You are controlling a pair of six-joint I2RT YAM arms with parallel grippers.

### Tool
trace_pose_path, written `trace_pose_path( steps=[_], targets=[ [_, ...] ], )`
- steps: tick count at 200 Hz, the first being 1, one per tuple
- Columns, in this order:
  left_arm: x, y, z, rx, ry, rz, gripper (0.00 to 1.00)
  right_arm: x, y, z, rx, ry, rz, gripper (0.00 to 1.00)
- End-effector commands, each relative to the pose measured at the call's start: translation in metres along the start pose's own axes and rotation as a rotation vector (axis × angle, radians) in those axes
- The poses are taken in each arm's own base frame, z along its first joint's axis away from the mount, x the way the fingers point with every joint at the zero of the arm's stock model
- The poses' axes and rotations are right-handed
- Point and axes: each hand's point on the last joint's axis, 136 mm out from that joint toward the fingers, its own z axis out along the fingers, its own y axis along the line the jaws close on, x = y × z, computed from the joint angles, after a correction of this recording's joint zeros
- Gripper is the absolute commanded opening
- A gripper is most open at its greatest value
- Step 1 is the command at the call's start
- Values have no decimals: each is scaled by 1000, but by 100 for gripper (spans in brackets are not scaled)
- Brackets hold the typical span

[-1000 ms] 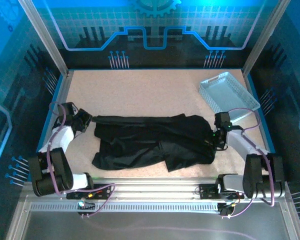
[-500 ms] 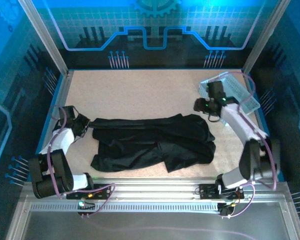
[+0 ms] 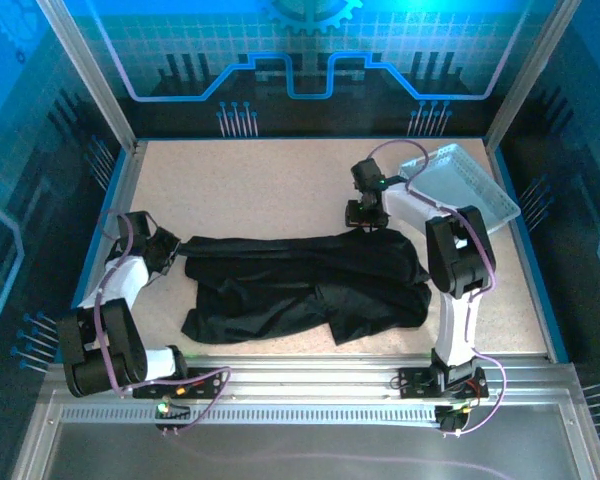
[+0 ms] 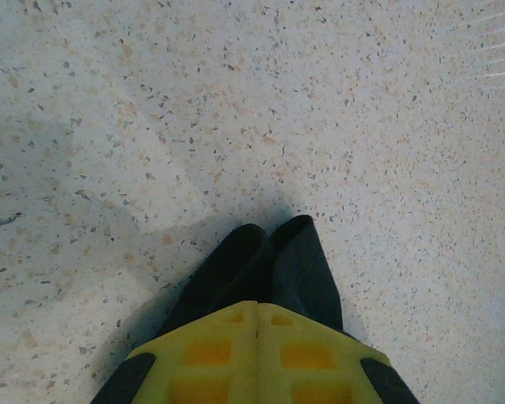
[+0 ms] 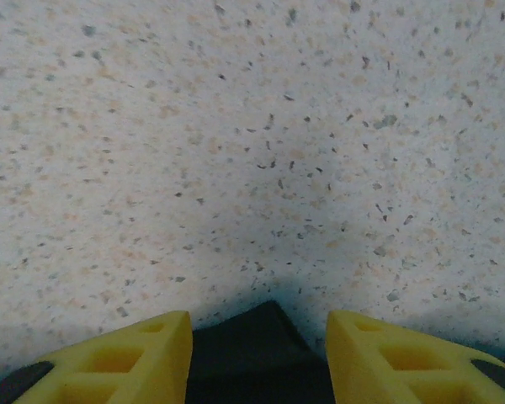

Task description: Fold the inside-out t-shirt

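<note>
The inside-out t-shirt (image 3: 300, 285) is black and lies bunched in a long strip across the middle of the table. My left gripper (image 3: 167, 250) is shut on its left end; in the left wrist view the yellow fingers (image 4: 210, 353) press together with a fold of black fabric (image 4: 273, 265) sticking out past them. My right gripper (image 3: 366, 220) stands open at the shirt's far edge, right of centre. In the right wrist view a black fabric corner (image 5: 257, 345) lies between its spread fingertips (image 5: 164, 337), low over the table.
A light grey perforated tray (image 3: 462, 185) sits at the back right, close behind the right arm's forearm. Speckled beige tabletop (image 3: 250, 185) stretches behind the shirt. Blue-edged walls ring the table, and a metal rail (image 3: 310, 385) runs along the near edge.
My right arm has swung from the shirt's right end, past the tray, to the shirt's far edge, its jaws now apart. The left gripper has stayed shut on the left end.
</note>
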Motion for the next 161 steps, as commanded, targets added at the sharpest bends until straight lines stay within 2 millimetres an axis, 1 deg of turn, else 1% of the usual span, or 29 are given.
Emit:
trace_pose_path(
  steps=[1,22,42,68,90,102,127,131,147,161],
  targets=[
    [-10,-7,-6,9,-20,13,0,6,-6,9,54,33,20,43],
    [-10,-6,-6,8,-19,12,0,9,-6,17,56,47,15,40],
    [-10,-6,-5,9,-17,11,0,9,-4,20,45,44,15,35],
    [-10,-5,-5,6,-16,12,0,11,0,20,34,50,9,24],
    [-9,-5,-5,2,-16,13,0,10,0,13,33,40,12,14],
    [-10,-6,-5,4,-18,13,0,9,0,7,34,29,10,12],
    [-10,-7,-5,9,-16,14,0,1,-1,-6,40,-9,0,0],
    [-11,-7,-6,8,-16,13,0,-1,-1,-10,38,-18,-4,0],
    [-11,-10,-6,15,-17,17,0,-16,4,-31,22,-71,-33,0],
    [-15,-18,-9,45,-29,27,0,-37,4,-59,30,-149,-47,0]
  ],
)
